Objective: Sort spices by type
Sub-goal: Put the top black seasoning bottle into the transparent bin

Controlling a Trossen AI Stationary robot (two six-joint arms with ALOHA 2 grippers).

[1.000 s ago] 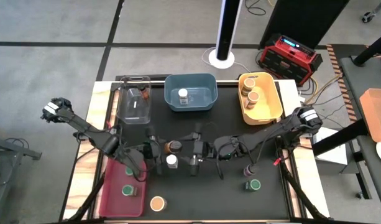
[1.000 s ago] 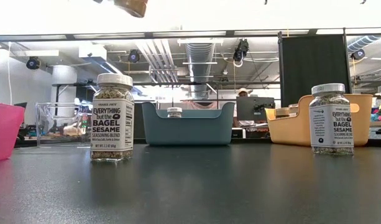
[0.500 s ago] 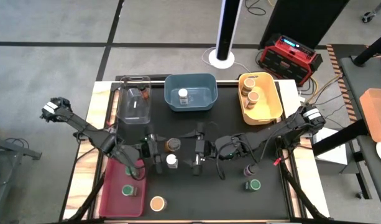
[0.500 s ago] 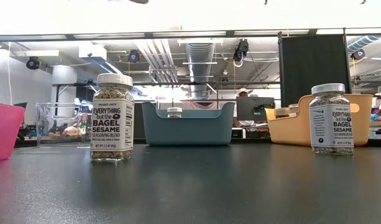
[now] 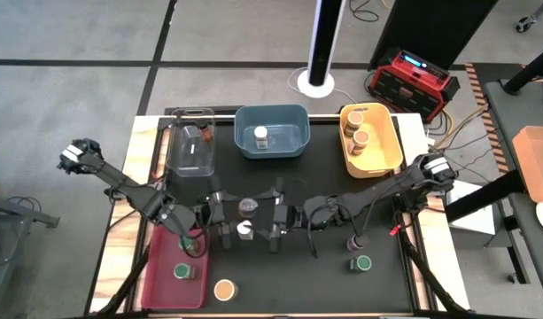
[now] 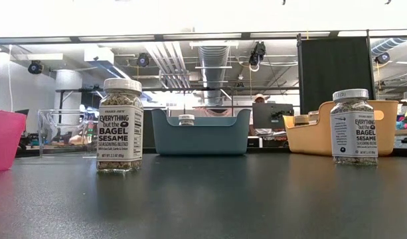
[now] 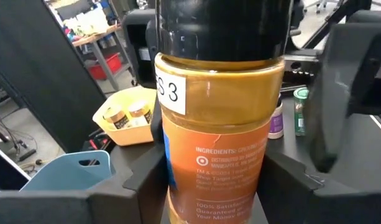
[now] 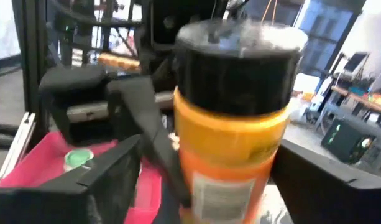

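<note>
Several jars sit binned (two tan-lidded in the yellow bin (image 5: 391, 146)); others wait on the table (image 5: 315, 275). Mid-table, aloft, left gripper (image 5: 222, 217) pinches the dark-lidded orange spice jar (image 5: 247, 206); right gripper (image 5: 276, 217) spread around it.

A black surface (image 5: 280, 275) is carrying four bins along its far and left edges: a clear bin (image 5: 192, 146), a blue bin (image 5: 271, 131), a yellow bin (image 5: 371, 139) and a red bin (image 5: 165, 275). Loose jars are standing directly on it: a white-lidded jar (image 5: 245, 230) near the middle, a tan-lidded jar (image 5: 224, 290) at the near edge, and a purple jar (image 5: 352, 243) just beside a green-lidded jar (image 5: 363, 263).
</note>
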